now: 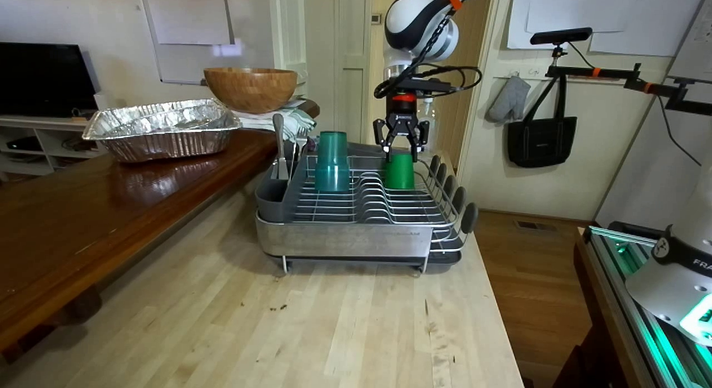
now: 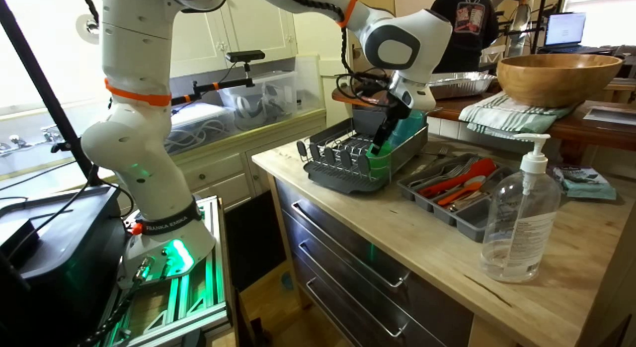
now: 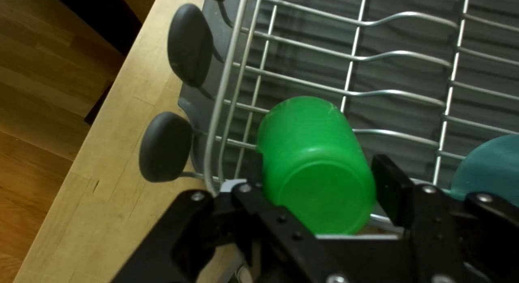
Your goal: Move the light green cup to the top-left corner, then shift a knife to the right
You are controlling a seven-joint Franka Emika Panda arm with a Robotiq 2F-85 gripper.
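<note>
"FRANKA EMIKA" in white capitals on the black band around the robot base in an exterior view; "FRA" where the edge of an exterior view cuts the band; print on the pump bottle and dish rack too small to read

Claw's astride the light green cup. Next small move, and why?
I'd probably squeeze the claw gently onto the light green cup before any lift. Its fingers flank the cup, which stands upside down in the dish rack, but I can't tell whether both press on it firmly.
</note>
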